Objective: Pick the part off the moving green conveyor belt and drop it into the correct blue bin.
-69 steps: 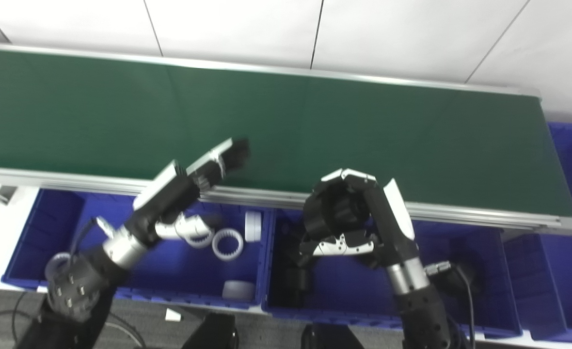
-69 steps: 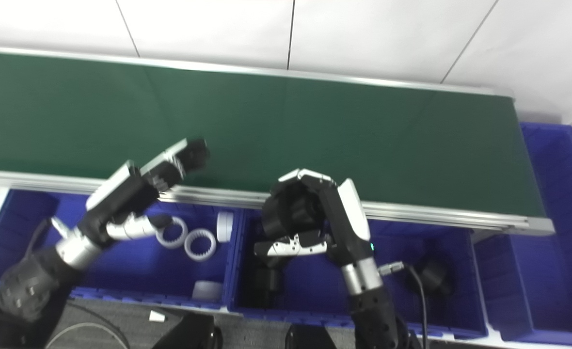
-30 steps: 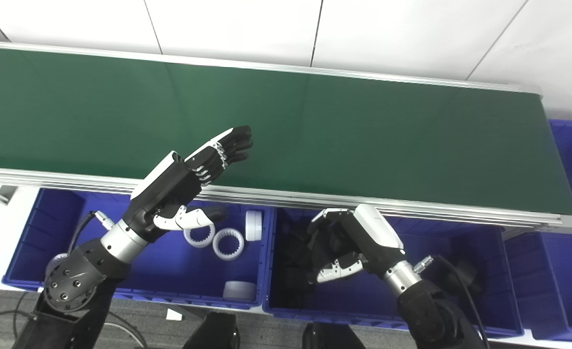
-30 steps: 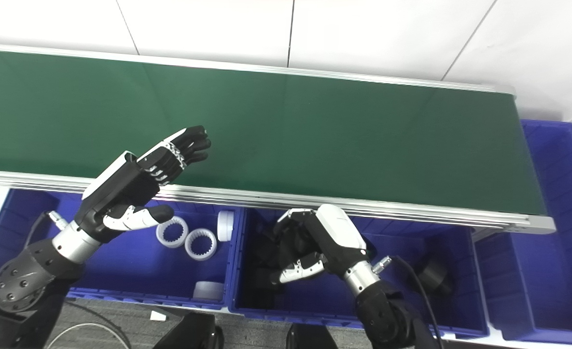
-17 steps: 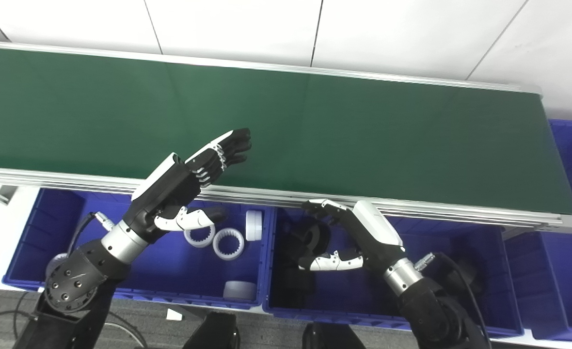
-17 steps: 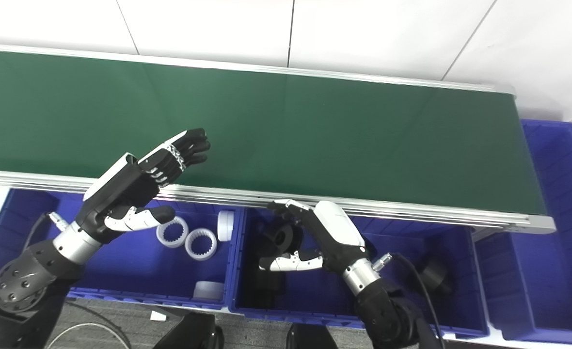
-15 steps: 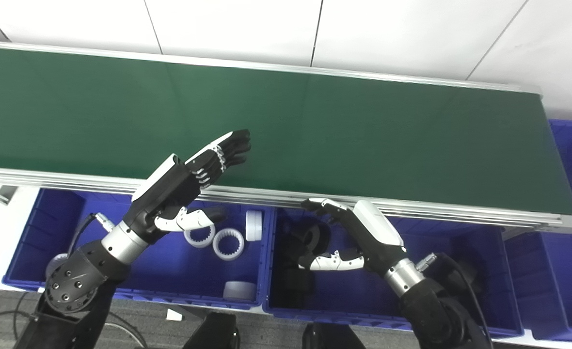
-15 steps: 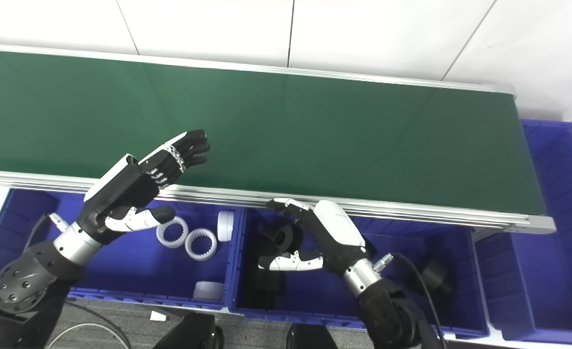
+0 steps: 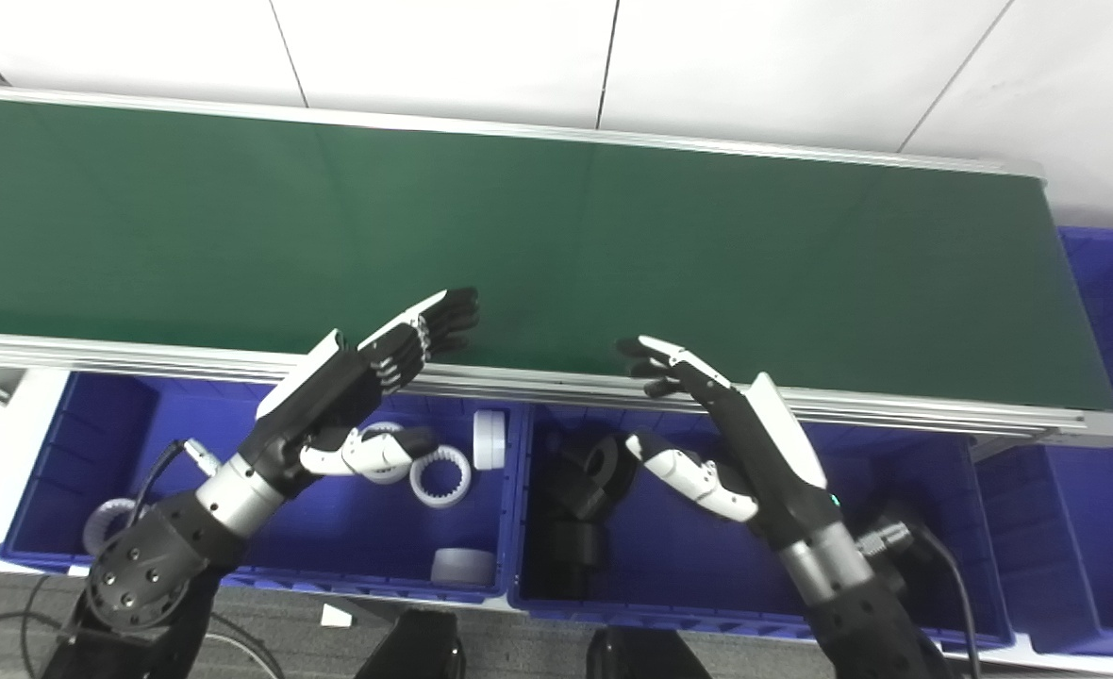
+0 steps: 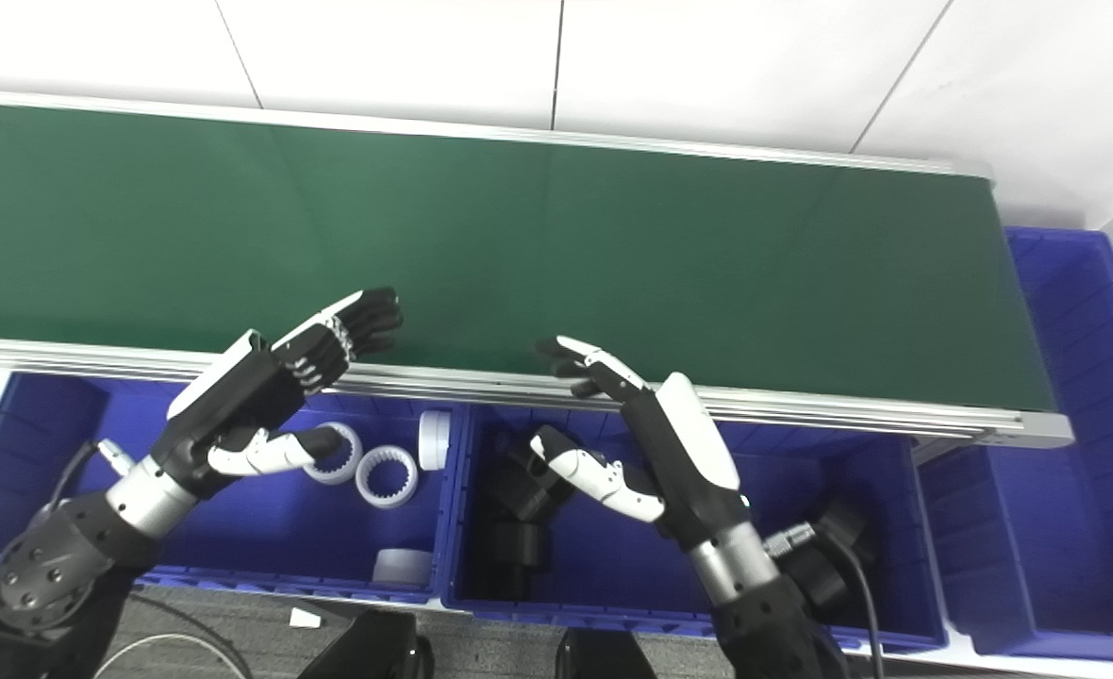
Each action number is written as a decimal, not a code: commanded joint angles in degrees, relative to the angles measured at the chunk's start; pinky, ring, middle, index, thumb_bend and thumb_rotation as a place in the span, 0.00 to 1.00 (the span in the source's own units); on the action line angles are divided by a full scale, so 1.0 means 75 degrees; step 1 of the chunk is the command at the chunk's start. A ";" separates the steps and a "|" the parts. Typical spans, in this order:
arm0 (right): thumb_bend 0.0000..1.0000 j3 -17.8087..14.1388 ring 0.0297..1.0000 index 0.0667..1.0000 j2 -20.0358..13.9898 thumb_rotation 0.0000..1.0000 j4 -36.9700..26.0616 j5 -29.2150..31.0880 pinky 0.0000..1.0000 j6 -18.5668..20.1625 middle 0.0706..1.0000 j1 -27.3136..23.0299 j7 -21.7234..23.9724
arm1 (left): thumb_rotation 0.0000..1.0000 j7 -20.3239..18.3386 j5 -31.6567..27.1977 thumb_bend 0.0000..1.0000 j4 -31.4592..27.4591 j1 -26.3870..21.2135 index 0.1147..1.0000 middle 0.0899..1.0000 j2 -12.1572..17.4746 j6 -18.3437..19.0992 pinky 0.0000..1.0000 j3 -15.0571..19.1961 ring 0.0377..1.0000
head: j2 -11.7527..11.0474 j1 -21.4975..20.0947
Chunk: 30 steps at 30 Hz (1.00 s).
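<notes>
Currently the right hand [image 9: 726,424] is spread and holds nothing, fingers over the near edge of the green conveyor belt [image 9: 613,236]. Black parts [image 9: 585,471] lie at the left end of the middle blue bin [image 9: 924,566] (below it). Left hand [image 9: 349,387] likewise spread, empty.

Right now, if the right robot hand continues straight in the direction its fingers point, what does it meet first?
Probably only the bare green conveyor belt. The right robot hand is open, fingers pointing up-left over the near rail. No part shows there; its height above the belt is unclear.
</notes>
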 commanded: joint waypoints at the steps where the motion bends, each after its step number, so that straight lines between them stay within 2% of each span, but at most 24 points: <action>1: 0.46 0.0063 0.92 0.93 0.0117 0.94 -0.0186 0.0122 0.87 -0.0449 0.95 0.0127 -0.0155 | 0.49 -0.0009 -0.0010 0.43 -0.0050 0.0067 0.94 0.96 0.0079 -0.0410 0.92 0.0009 0.95 | -0.0007 0.0009; 5: 0.46 0.0069 0.98 0.97 0.0203 0.98 0.0043 0.0266 0.94 -0.0832 0.99 0.0345 -0.0353 | 0.49 -0.0017 0.0136 0.42 -0.0100 0.0235 0.95 0.97 0.0080 -0.0518 0.92 -0.0047 0.95 | -0.0120 -0.0135; 6: 0.46 0.0091 0.99 0.98 0.0225 0.98 0.0111 0.0222 0.95 -0.0937 1.00 0.0409 -0.0397 | 0.49 -0.0026 0.0151 0.41 -0.0078 0.0263 0.95 0.97 0.0086 -0.0569 0.92 -0.0053 0.95 | -0.0339 -0.0350; 7: 0.46 0.0107 0.99 0.98 0.0240 0.99 0.0158 0.0191 0.96 -0.1012 1.00 0.0449 -0.0425 | 0.48 -0.0034 0.0157 0.41 -0.0056 0.0278 0.95 0.97 0.0091 -0.0607 0.92 -0.0055 0.95 | -0.0339 -0.0350; 8: 0.46 0.0162 1.00 0.98 0.0262 1.00 0.0276 0.0113 0.96 -0.1157 1.00 0.0526 -0.0480 | 0.47 -0.0081 0.0112 0.41 0.0079 0.0276 0.95 0.97 0.0098 -0.0739 0.92 -0.0057 0.95 | -0.0751 -0.1153; 9: 0.46 0.0213 1.00 0.98 0.0293 1.00 0.0383 0.0039 0.97 -0.1277 1.00 0.0579 -0.0530 | 0.47 -0.0126 0.0067 0.40 0.0203 0.0271 0.95 0.96 0.0112 -0.0855 0.92 -0.0052 0.95 | -0.0871 -0.1336; 10: 0.46 0.0266 1.00 0.99 0.0338 1.00 0.0562 -0.0059 0.97 -0.1450 1.00 0.0639 -0.0626 | 0.46 -0.0193 0.0046 0.40 0.0383 0.0259 0.94 0.96 0.0144 -0.1023 0.92 -0.0046 0.95 | -0.1132 -0.1607; 11: 0.47 0.0308 1.00 0.98 0.0371 1.00 0.0715 -0.0136 0.96 -0.1593 1.00 0.0680 -0.0711 | 0.48 -0.0255 0.0037 0.40 0.0527 0.0253 0.95 0.97 0.0160 -0.1144 0.92 -0.0032 0.95 | -0.1283 -0.1608; 12: 0.48 0.0354 0.99 0.98 0.0400 0.99 0.0932 -0.0273 0.96 -0.1791 1.00 0.0732 -0.0827 | 0.48 -0.0336 0.0035 0.40 0.0719 0.0272 0.95 0.97 0.0150 -0.1211 0.92 0.0003 0.95 | -0.1794 -0.1501; 13: 0.48 0.0390 0.99 0.98 0.0407 0.99 0.1137 -0.0376 0.94 -0.1975 1.00 0.0770 -0.0928 | 0.50 -0.0411 0.0072 0.41 0.0889 0.0292 0.95 0.97 0.0111 -0.1244 0.93 0.0049 0.96 | -0.2000 -0.1355; 15: 0.48 0.0426 0.98 0.98 0.0389 0.96 0.1413 -0.0406 0.91 -0.2216 1.00 0.0802 -0.1019 | 0.56 -0.0532 0.0186 0.43 0.1119 0.0297 0.95 0.96 0.0000 -0.1251 0.95 0.0126 0.95 | -0.2186 -0.1255; 18: 0.47 0.0409 0.96 0.96 0.0421 0.91 0.1527 -0.0413 0.87 -0.2323 1.00 0.0785 -0.1102 | 0.55 -0.0633 0.0288 0.43 0.1197 0.0231 0.94 0.95 -0.0120 -0.1251 0.91 0.0170 0.94 | -0.2189 -0.1161; 21: 0.46 0.0398 0.96 0.96 0.0428 0.89 0.1394 -0.0458 0.87 -0.2205 1.00 0.0727 -0.1077 | 0.47 -0.0659 0.0294 0.41 0.1050 0.0168 0.93 0.95 -0.0190 -0.1245 0.88 0.0155 0.94 | -0.1921 -0.0981; 22: 0.46 0.0401 0.97 0.96 0.0422 0.89 0.1356 -0.0458 0.88 -0.2169 1.00 0.0712 -0.1056 | 0.46 -0.0665 0.0287 0.41 0.1006 0.0157 0.92 0.95 -0.0208 -0.1243 0.88 0.0155 0.93 | -0.1921 -0.0981; 23: 0.45 0.0424 0.97 0.96 0.0413 0.89 0.1300 -0.0496 0.89 -0.2116 1.00 0.0682 -0.1012 | 0.46 -0.0682 0.0230 0.41 0.0960 0.0147 0.92 0.95 -0.0230 -0.1246 0.88 0.0162 0.93 | -0.1773 -0.0933; 26: 0.44 0.0490 0.97 0.97 0.0398 0.90 0.1196 -0.0566 0.89 -0.1979 1.00 0.0618 -0.0891 | 0.45 -0.0649 0.0134 0.42 0.0828 0.0154 0.92 0.95 -0.0249 -0.1248 0.88 0.0149 0.93 | -0.1590 -0.0858; 30: 0.43 0.0540 0.96 0.97 0.0389 0.91 0.1222 -0.0611 0.89 -0.1890 1.00 0.0589 -0.0784 | 0.48 -0.0578 0.0114 0.45 0.0733 0.0190 0.93 0.95 -0.0248 -0.1239 0.88 0.0116 0.93 | -0.1500 -0.0777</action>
